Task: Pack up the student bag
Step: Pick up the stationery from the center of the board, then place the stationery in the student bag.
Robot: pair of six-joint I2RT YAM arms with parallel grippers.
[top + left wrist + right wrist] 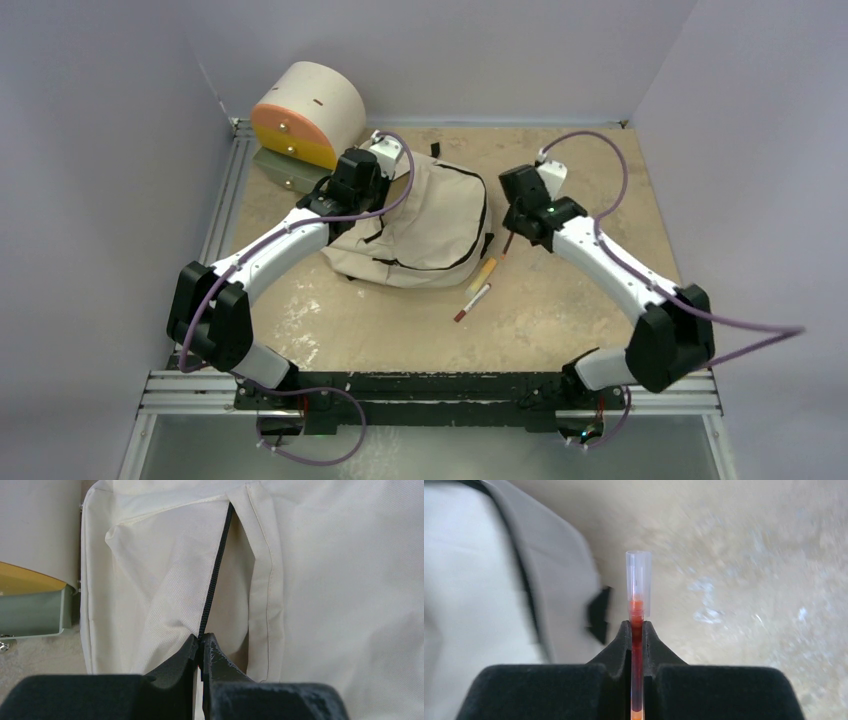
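Note:
The student bag (425, 225) lies flat in the middle of the table, beige with black zippers. My left gripper (370, 205) sits at its upper left part. In the left wrist view this gripper (201, 641) is shut on the bag's fabric at the black zipper line (216, 575), which it holds pulled up. My right gripper (512, 232) hangs just right of the bag. The right wrist view shows that gripper (637, 626) shut on a red pen (638, 580) with a clear cap, which sticks out past the fingertips above the table. The bag's edge (484, 580) is on the left there.
An orange marker (482, 274) and a red pen (472, 302) lie on the table just right of the bag's near corner. A cream-and-orange cylindrical drawer unit (305, 115) stands at the back left, close to the bag, and shows as the drawer unit (30, 555) beside the fabric.

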